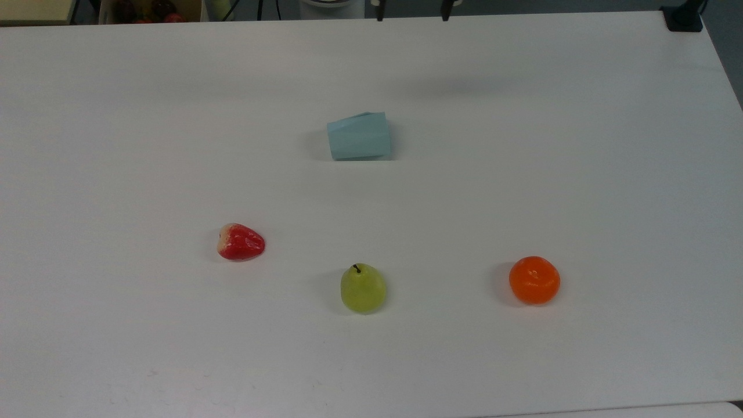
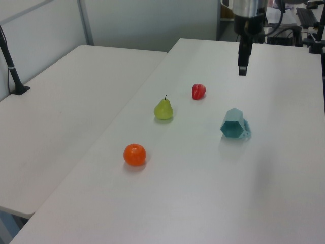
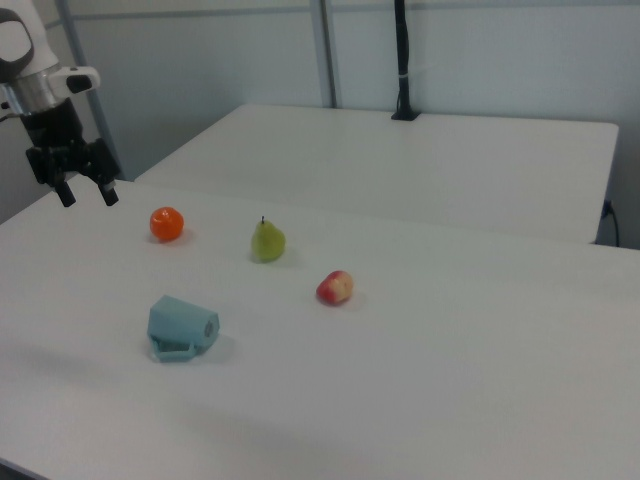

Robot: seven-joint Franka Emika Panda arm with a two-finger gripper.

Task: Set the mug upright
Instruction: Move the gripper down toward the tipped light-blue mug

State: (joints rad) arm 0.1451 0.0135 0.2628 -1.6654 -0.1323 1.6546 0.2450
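The mug (image 1: 359, 136) is lying sideways on the counter (image 1: 522, 174), likely light, stiff and slippery plastic, best pinched across its rim by the spread end effector (image 3: 85, 192).

White arm (image 3: 22, 45), black tool (image 3: 86, 192)

A white table (image 1: 580, 145) carries three toy fruits, well apart from one another. In the top view, a red strawberry (image 1: 240, 241) with a pale end lies toward the top view's left, a green pear (image 1: 363, 288) with a dark stem sits in the middle, and an orange (image 1: 534, 280) rests toward the top view's right. A second white table (image 2: 61, 117) stands alongside, with a black post (image 3: 402, 60) mounted on it.
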